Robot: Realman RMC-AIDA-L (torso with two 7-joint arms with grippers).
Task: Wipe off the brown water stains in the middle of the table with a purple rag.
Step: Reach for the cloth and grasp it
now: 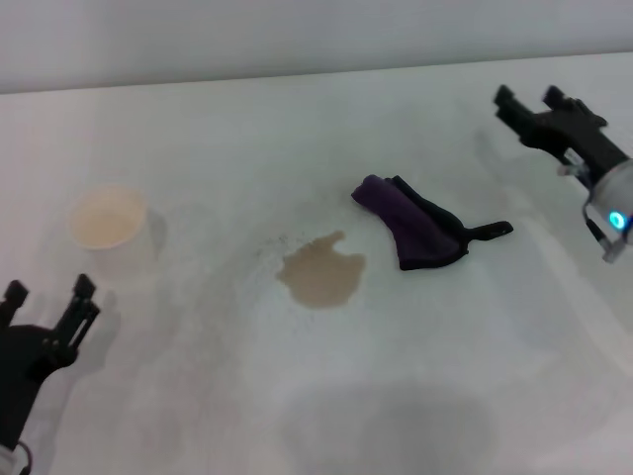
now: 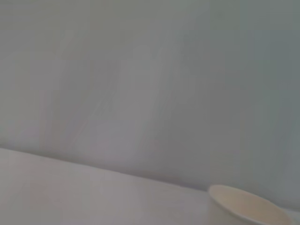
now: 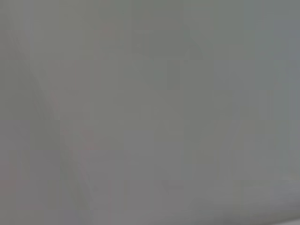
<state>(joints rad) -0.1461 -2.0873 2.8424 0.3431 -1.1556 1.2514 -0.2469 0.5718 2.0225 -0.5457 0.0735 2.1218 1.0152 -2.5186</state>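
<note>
The brown water stains (image 1: 322, 272) form a tan roundish patch in the middle of the white table (image 1: 297, 129), with tiny specks at its upper left. The purple rag (image 1: 410, 226) lies crumpled just right of the patch, its black strap tail pointing right. My right gripper (image 1: 529, 99) is open and empty, above the table to the right of and beyond the rag. My left gripper (image 1: 47, 292) is open and empty at the near left edge. The right wrist view shows only blank grey surface.
A cream-white paper cup (image 1: 109, 220) stands at the left of the table, beyond my left gripper; its rim also shows in the left wrist view (image 2: 248, 206). A grey wall runs behind the table's far edge.
</note>
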